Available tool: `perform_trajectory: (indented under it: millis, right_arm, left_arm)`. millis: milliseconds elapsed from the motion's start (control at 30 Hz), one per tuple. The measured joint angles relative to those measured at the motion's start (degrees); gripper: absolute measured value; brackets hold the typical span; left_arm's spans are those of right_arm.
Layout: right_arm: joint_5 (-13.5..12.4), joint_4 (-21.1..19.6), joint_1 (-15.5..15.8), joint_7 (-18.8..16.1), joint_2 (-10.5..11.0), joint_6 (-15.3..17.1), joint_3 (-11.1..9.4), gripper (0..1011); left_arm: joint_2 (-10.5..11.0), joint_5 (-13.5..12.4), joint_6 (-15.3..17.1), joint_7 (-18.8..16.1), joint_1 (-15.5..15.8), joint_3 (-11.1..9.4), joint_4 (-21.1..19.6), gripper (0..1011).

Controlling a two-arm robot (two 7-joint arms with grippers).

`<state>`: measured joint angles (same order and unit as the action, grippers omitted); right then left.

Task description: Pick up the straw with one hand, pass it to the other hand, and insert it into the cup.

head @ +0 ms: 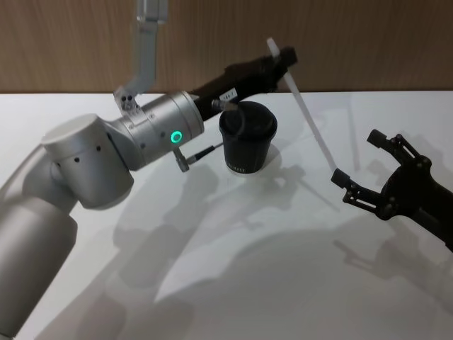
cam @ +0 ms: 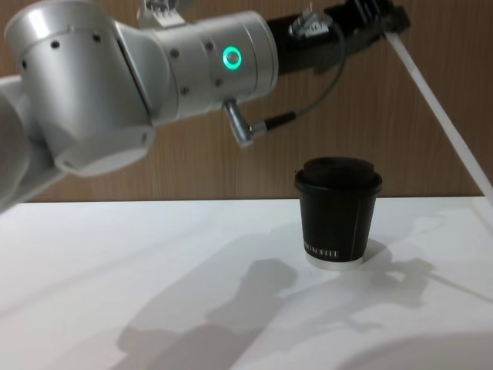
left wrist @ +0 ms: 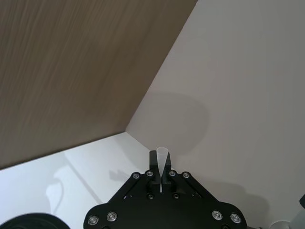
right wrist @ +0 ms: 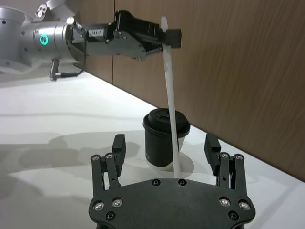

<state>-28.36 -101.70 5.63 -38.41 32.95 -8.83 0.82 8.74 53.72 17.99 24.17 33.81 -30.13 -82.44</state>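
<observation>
Now the left gripper [head: 285, 58] is pinching the straw [head: 306, 110] near its top, holding it slanted beside the cup [head: 248, 138], ready for inserting; the right gripper [head: 357, 157] is hanging spread near the lower tip, seemingly free of it.

Tabletop: a smooth white table [head: 233, 283] spreads wide across the foreground, plain and matte | Backdrop: a brown wood-grain wall [head: 368, 42] stands directly behind its far edge, a vertical seam [right wrist: 113, 70] dividing two panels | Light: soft, overlapping grey shadows [head: 177, 241] fall across the white surface, pooling toward the table's near side
</observation>
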Motion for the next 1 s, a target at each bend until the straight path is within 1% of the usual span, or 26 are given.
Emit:
perform_trajectory:
  millis: [367, 533, 567, 633, 733, 800, 833, 1000]
  right_arm:
    - [0.00, 0.00, 0.00, 0.00, 0.00, 0.00, 0.00, 1001]
    - [0.00, 0.00, 0.00, 0.00, 0.00, 0.00, 0.00, 1001]
    - [0.00, 0.00, 0.00, 0.00, 0.00, 0.00, 0.00, 1001]
    - [0.00, 0.00, 0.00, 0.00, 0.00, 0.00, 0.00, 1001]
    - [0.00, 0.00, 0.00, 0.00, 0.00, 0.00, 0.00, 1001]
    - [0.00, 0.00, 0.00, 0.00, 0.00, 0.00, 0.00, 1001]
    - [0.00, 0.00, 0.00, 0.00, 0.00, 0.00, 0.00, 1001]
    - [0.00, 0.00, 0.00, 0.00, 0.00, 0.00, 0.00, 1001]
  left_arm:
    - [1.67, -0.95, 2.38, -1.88, 2.92, -0.44, -2.93, 14]
    - [3.11, -2.88, 3.38, -3.26, 4.68, -1.41, -4.46, 15]
    - [3.11, -2.88, 3.38, -3.26, 4.68, -1.41, -4.46, 15]
    - [3.83, -4.02, 3.65, -3.92, 5.49, -2.08, -5.20, 16]
    - [4.36, -4.89, 3.73, -4.35, 6.04, -2.53, -5.66, 16]
    - [5.08, -6.10, 3.73, -4.89, 6.74, -3.11, -6.26, 15]
    - [5.08, -6.10, 3.73, -4.89, 6.74, -3.11, -6.26, 16]
    - [6.13, -7.97, 3.26, -5.66, 7.64, -3.94, -7.13, 16]
